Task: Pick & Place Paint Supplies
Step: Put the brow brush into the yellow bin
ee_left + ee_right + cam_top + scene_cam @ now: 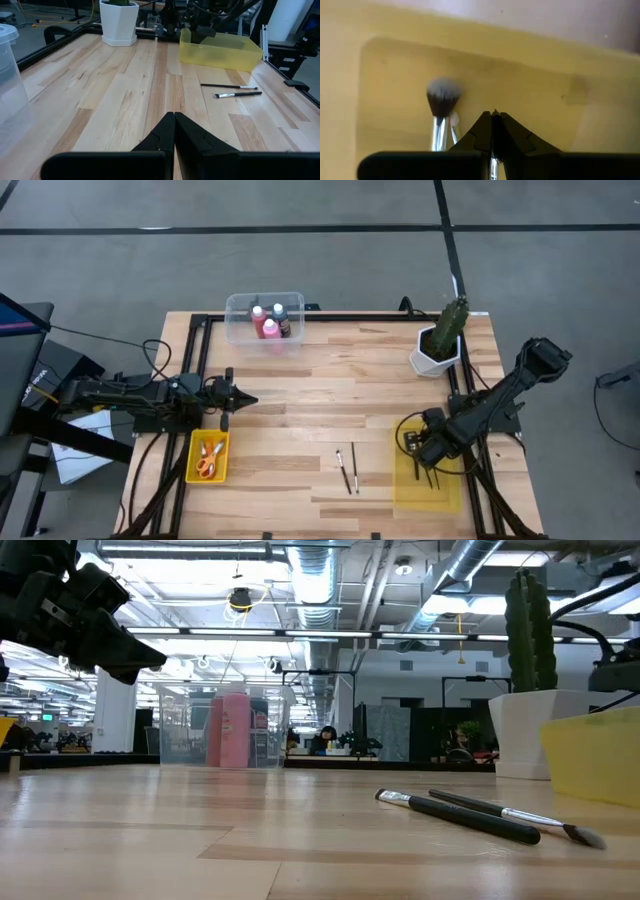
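Note:
My right gripper (430,465) points down over the large yellow tray (450,498) at the table's right, shut on a thin brush (492,161). A dark brush head with a pale tip (442,96) and two silver ferrules stand out beside its fingers, above the tray floor (530,95). Two more brushes (346,471) lie flat on the wood mid-table, also in the low view (470,815). My left gripper (240,398) hovers shut at the left, holding nothing. Pink and red bottles (268,322) stand in a clear bin (240,330) at the far edge. My right gripper comes from above, pointing down, and a strip of silver (492,162) shows pinched between its two shut fingers. The fingers hide the rest of the hold. Whether the brush with the dark head (440,107) beside them is in the same hold, I cannot tell.
A small yellow tray (193,470) with orange-handled scissors (209,460) sits near the left front. A green plant in a white pot (437,348) stands at the far right, just beyond the large tray. Bare wood stretches across the table's middle.

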Robot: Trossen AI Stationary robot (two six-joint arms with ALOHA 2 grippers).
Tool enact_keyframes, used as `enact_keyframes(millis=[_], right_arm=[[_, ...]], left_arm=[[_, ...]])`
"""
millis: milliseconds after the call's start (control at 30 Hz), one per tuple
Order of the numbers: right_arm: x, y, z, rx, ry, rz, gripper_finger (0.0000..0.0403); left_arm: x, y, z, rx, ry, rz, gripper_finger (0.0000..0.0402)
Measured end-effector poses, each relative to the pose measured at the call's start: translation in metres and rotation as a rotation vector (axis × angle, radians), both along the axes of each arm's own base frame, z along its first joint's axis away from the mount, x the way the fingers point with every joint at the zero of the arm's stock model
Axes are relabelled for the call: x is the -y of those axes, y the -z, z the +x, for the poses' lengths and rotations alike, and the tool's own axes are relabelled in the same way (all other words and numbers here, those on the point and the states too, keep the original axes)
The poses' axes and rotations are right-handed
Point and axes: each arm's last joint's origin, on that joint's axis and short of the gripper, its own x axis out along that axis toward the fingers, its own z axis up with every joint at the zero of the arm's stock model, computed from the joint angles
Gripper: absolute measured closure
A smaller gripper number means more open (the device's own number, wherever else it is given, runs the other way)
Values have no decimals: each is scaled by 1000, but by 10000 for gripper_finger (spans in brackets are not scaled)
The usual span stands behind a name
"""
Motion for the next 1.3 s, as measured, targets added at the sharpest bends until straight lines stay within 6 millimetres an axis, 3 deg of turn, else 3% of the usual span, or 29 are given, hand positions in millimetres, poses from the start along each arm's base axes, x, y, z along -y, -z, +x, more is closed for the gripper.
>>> enact_keyframes(millis=[467, 833, 1300], right_arm=[[16, 0, 11, -2, 120, -1, 389], [14, 0, 5, -30, 59, -46, 388], [18, 0, 12, 25, 106, -43, 388]], left_arm=[[0, 0, 0, 0, -2, 0, 401], [0, 0, 0, 0, -1, 0, 401], [0, 0, 0, 0, 2, -1, 401]])
